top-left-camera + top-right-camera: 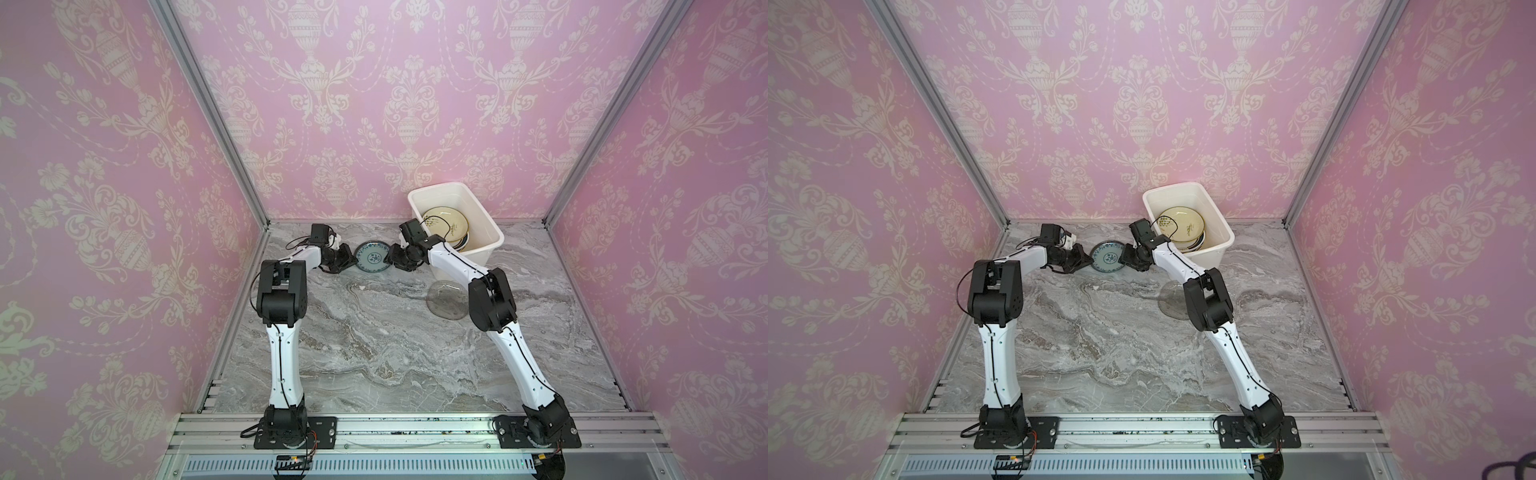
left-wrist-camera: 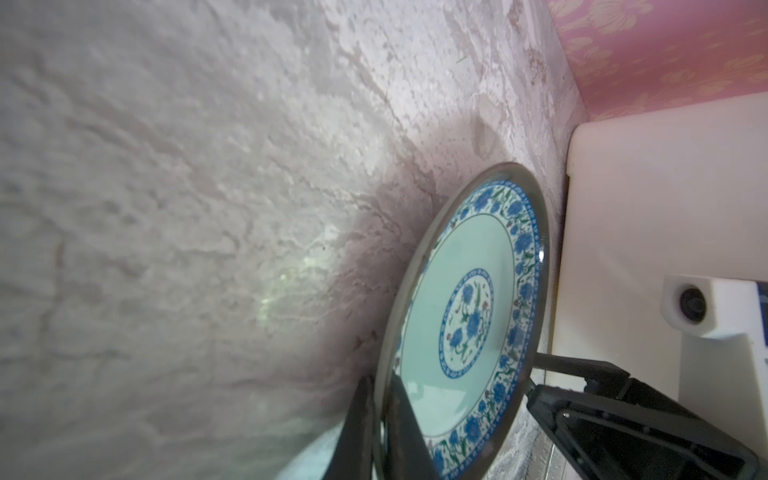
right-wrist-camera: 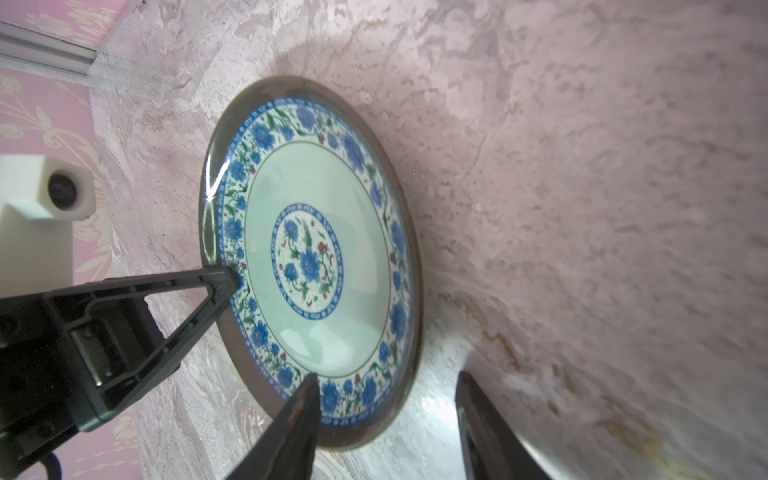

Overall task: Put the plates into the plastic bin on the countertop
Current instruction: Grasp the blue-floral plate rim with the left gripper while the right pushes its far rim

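Note:
A blue-patterned plate point(image 1: 372, 257) point(image 1: 1108, 257) lies on the grey marble countertop point(image 1: 374, 340), left of the white plastic bin point(image 1: 490, 239) point(image 1: 1223, 243). My left gripper point(image 2: 380, 432) point(image 1: 352, 260) is shut on the plate's point(image 2: 457, 332) left rim, one finger under it and one on top; that side looks tilted up. My right gripper point(image 3: 388, 415) point(image 1: 390, 259) stands open at the opposite rim of the plate point(image 3: 316, 232), which lies between its fingers. A cream dark-rimmed plate point(image 1: 444, 224) point(image 1: 1181, 224) tops the plates in the bin. A clear glass plate point(image 1: 446, 301) point(image 1: 1171, 301) lies in front of the bin.
The bin stands against the pink back wall at the right. My right arm's elbow point(image 1: 492, 303) covers part of the clear glass plate. The metal frame post point(image 1: 257, 216) runs close behind my left arm.

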